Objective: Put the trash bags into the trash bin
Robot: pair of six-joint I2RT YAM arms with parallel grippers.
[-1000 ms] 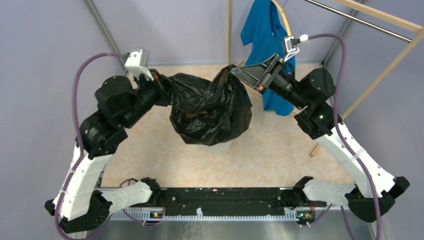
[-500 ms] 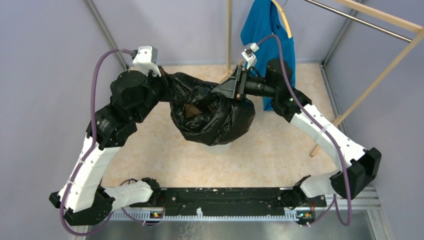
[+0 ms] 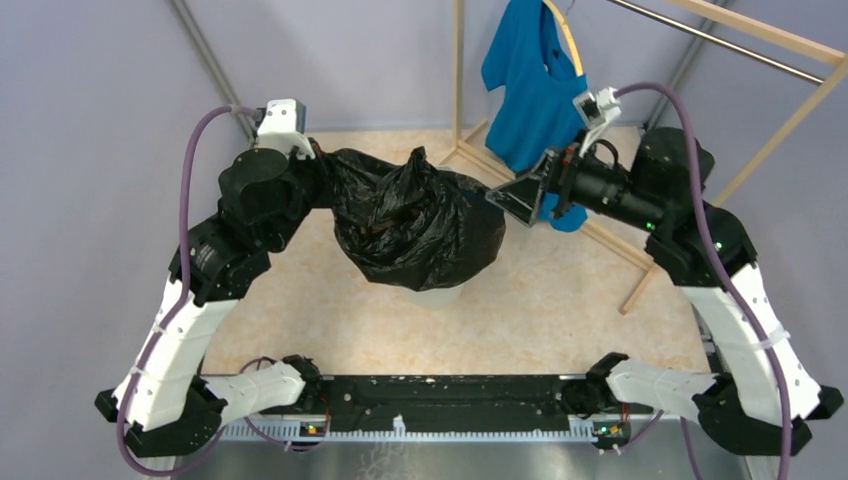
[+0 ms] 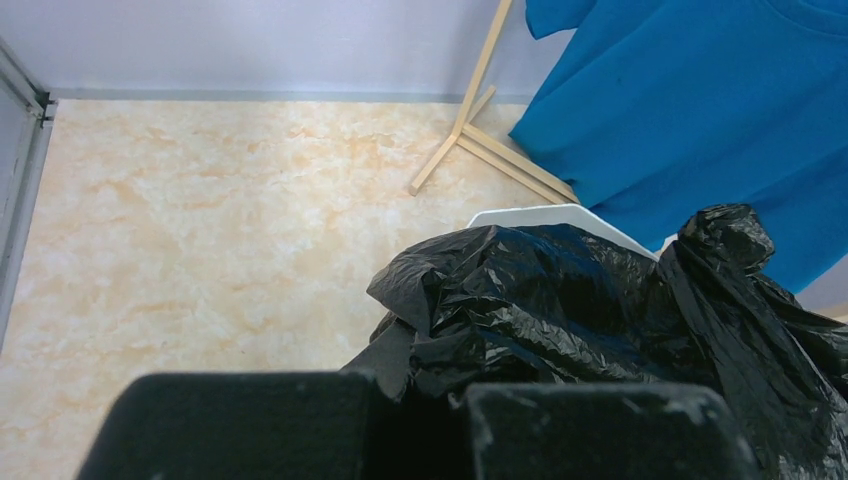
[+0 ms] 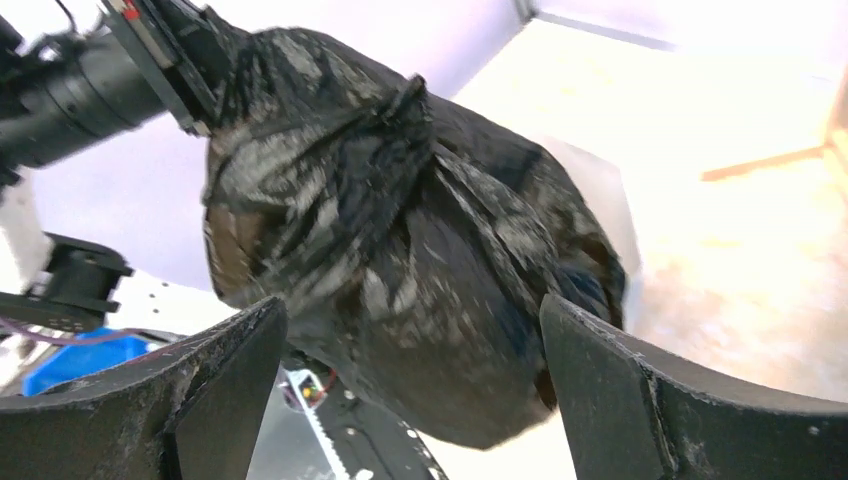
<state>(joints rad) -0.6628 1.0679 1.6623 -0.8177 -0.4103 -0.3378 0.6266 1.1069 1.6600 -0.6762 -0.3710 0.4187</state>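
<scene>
The crinkled black trash bag [image 3: 420,225] hangs over the white trash bin [image 3: 438,294], hiding most of it. Only a strip of the bin shows below the bag in the top view. My left gripper [image 3: 322,166] is shut on the bag's left edge, and in the left wrist view the plastic [image 4: 600,310] bunches between the left gripper's [image 4: 415,385] black fingers, with the bin's rim [image 4: 545,214] behind it. My right gripper [image 3: 512,200] stands open just right of the bag, touching nothing. In the right wrist view the bag [image 5: 400,230] fills the space beyond the right gripper's [image 5: 410,303] spread fingers.
A blue T-shirt [image 3: 530,80] hangs on a wooden rack [image 3: 458,70] at the back right, close behind the right gripper. The rack's slanted leg [image 3: 700,215] runs down the right side. Grey walls enclose the beige floor [image 3: 560,300].
My right gripper has let go of the bag's top, opened wide and drawn back to the right. The bag's knotted top now stands free. The left gripper keeps its hold.
</scene>
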